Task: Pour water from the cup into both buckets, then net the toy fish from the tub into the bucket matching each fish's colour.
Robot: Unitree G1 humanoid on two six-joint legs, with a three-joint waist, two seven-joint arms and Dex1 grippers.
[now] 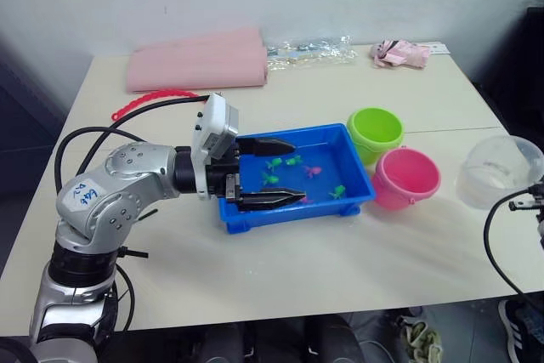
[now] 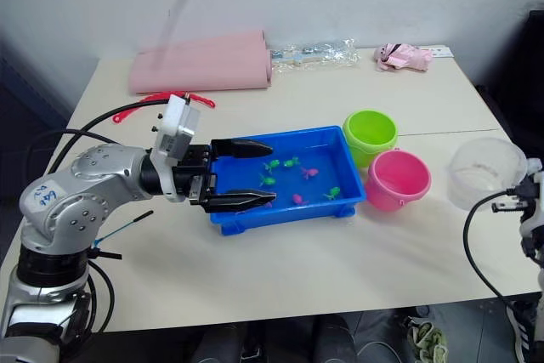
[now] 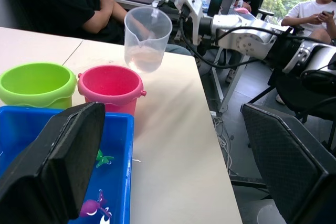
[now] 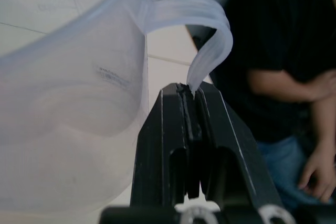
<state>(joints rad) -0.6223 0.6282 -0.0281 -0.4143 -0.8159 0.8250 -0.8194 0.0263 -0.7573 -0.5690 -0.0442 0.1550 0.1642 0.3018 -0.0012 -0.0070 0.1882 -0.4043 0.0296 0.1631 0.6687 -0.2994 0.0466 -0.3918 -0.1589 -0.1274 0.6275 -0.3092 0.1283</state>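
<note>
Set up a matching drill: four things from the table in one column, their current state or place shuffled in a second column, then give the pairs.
Things:
1. cup
2. tub
3. left gripper
4. pink bucket

States:
A. open, fingers hovering over the tub's near end
B. gripped by its handle in the right gripper
C. holds green and pink toy fish
D. stands on the table between the tub and the cup, beside the green bucket

Pairs: 1-B, 2-C, 3-A, 4-D
</note>
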